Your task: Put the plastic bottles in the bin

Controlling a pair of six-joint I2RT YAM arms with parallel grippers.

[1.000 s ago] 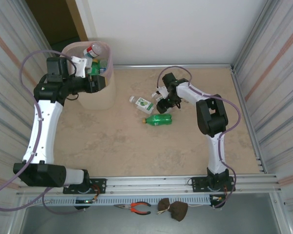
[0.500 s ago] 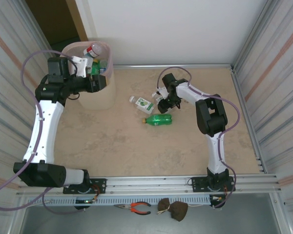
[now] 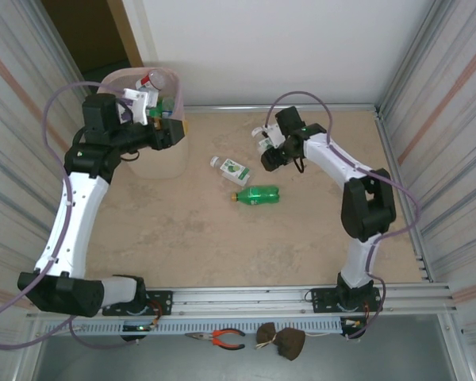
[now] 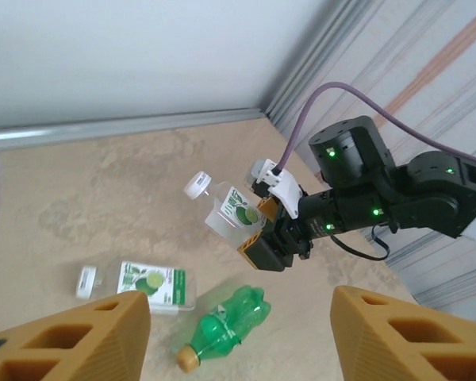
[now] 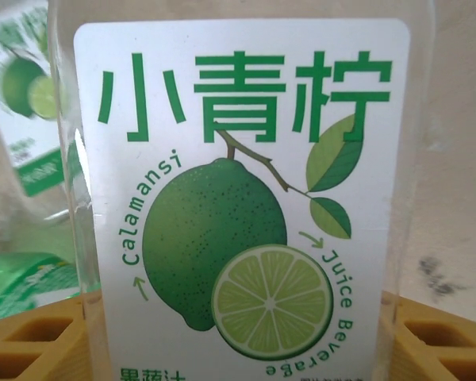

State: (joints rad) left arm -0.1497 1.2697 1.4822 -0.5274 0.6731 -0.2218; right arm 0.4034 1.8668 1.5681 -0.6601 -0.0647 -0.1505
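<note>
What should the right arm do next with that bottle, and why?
Probably carry it left toward the bin. The right gripper is shut on the clear lime-label bottle, which is already off the table, and the bin stands at the far left.

One lime-labelled bottle (image 4: 228,213) is held aloft; a clear bottle (image 3: 232,168) and, at its 5 o'clock, a green bottle (image 3: 257,194) are laid flat; the bin (image 3: 157,163) is stood at 10 o'clock.
</note>
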